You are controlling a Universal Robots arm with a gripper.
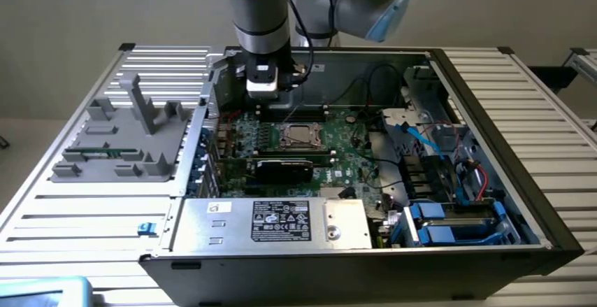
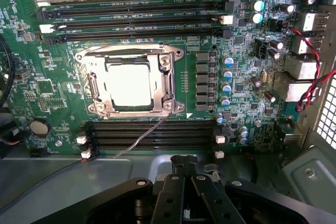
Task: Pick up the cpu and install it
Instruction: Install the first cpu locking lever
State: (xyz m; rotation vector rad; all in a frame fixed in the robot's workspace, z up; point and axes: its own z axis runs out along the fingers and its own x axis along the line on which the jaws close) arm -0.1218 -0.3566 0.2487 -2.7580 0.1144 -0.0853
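Open computer case (image 1: 549, 217), one, on slatted tabletop (image 1: 66, 212).
- Motherboard (image 2: 50, 85), one, green.
- Socket frame (image 2: 93, 85), one, metal; memory slots in two banks, one on either side of it.
- The cpu (image 2: 128, 83), one, silver top, lying flat inside the socket frame.
- Hand (image 2: 185, 162), one, pressed together, holding nothing, just past the board's edge, with a memory bank between it and the socket.
- Silver box (image 1: 270, 223) with white label, one.
- Grey plastic fixture (image 1: 121, 146), one, on the tabletop at the exterior view's left.
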